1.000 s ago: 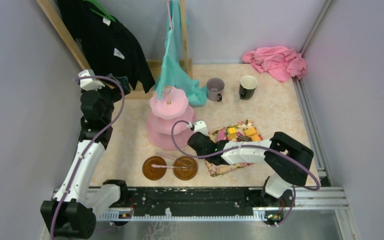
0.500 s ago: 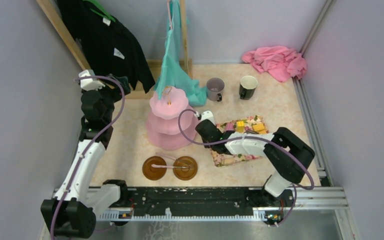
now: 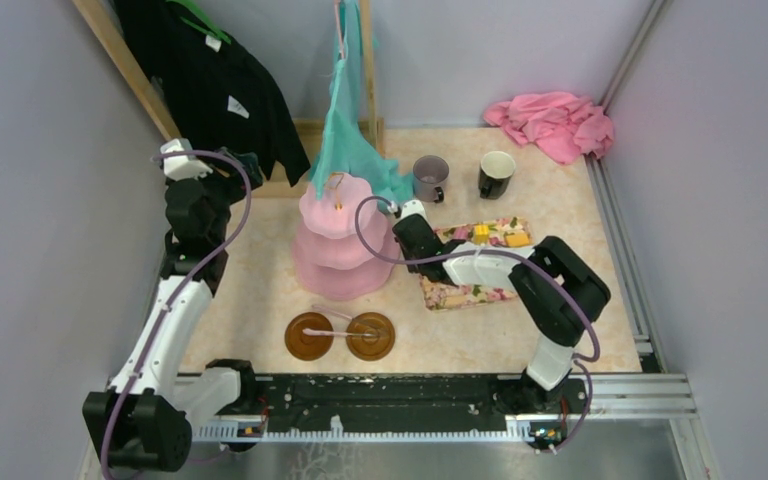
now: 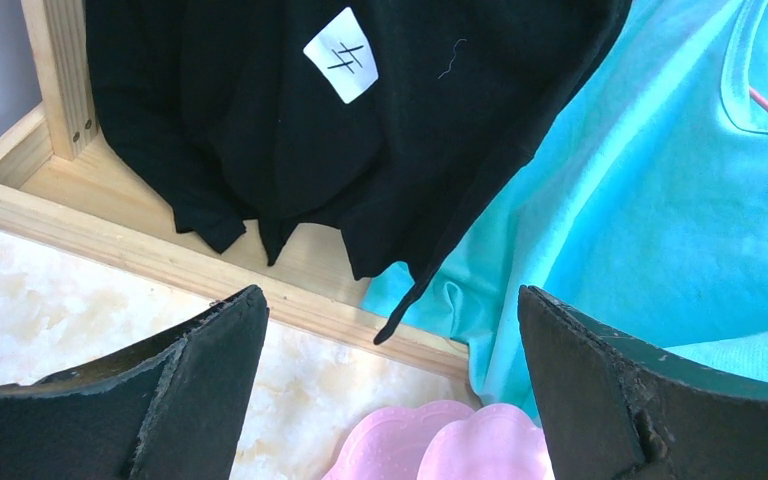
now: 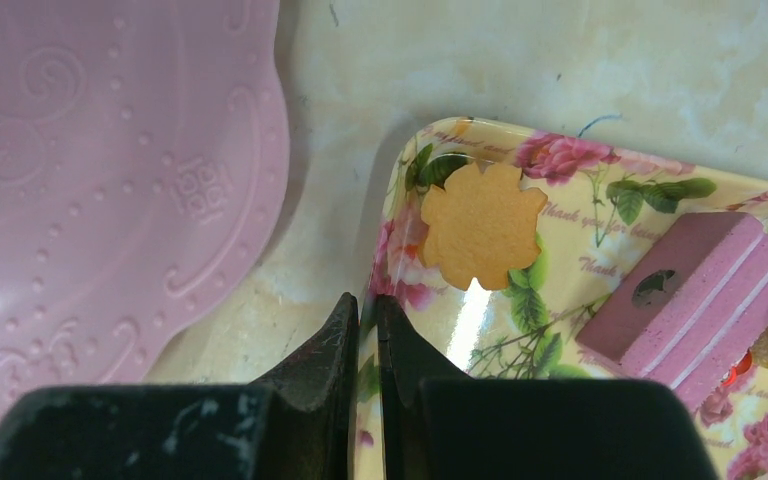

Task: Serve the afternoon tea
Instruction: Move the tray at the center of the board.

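Observation:
My right gripper (image 5: 368, 305) is shut on the left rim of a floral tray (image 5: 400, 180), right beside the pink three-tier stand (image 5: 110, 180). An orange flower-shaped cake (image 5: 482, 225) and a pink cake (image 5: 695, 305) lie on the tray. From above, the tray (image 3: 470, 295) sits right of the stand (image 3: 340, 245), with yellow and orange cakes (image 3: 505, 236) at its far end. A grey mug (image 3: 430, 177) and a black white-lined mug (image 3: 496, 172) stand behind it. Two brown discs (image 3: 309, 335) lie in front of the stand. My left gripper (image 4: 390, 330) hangs open and holds nothing, near the hanging black garment.
A black garment (image 4: 360, 130) and teal fabric (image 4: 660, 200) hang from a wooden frame (image 4: 160, 250) at the back left. A pink cloth (image 3: 552, 122) lies in the back right corner. Walls close in both sides.
My right gripper has dragged the tray away from the near edge towards the mugs, turning it a little. The left arm has barely moved.

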Motion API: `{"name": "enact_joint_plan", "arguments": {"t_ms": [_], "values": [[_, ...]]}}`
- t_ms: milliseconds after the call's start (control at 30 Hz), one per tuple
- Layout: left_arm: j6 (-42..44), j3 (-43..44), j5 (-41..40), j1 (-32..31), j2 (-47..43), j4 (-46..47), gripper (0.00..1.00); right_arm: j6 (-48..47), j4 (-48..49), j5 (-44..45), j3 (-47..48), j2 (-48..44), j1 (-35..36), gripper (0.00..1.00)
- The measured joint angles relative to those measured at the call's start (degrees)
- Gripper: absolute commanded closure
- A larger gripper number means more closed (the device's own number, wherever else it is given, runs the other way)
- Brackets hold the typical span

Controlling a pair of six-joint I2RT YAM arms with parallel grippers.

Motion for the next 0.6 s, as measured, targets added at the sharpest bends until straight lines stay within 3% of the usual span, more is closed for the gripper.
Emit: {"name": "enact_joint_plan", "arguments": {"t_ms": [533,600], "values": [[0.04,-0.02,-0.39,0.0,1.25,0.9,0.01,-1.9,-1.09,-1.66,9.62,7.48,-3.1,1.0],[0.02,-0.02,-0.37,0.0,1.57,0.92,0.01,-1.84,-1.55,-1.64,10.05,7.72,-3.1,0.95]]}}
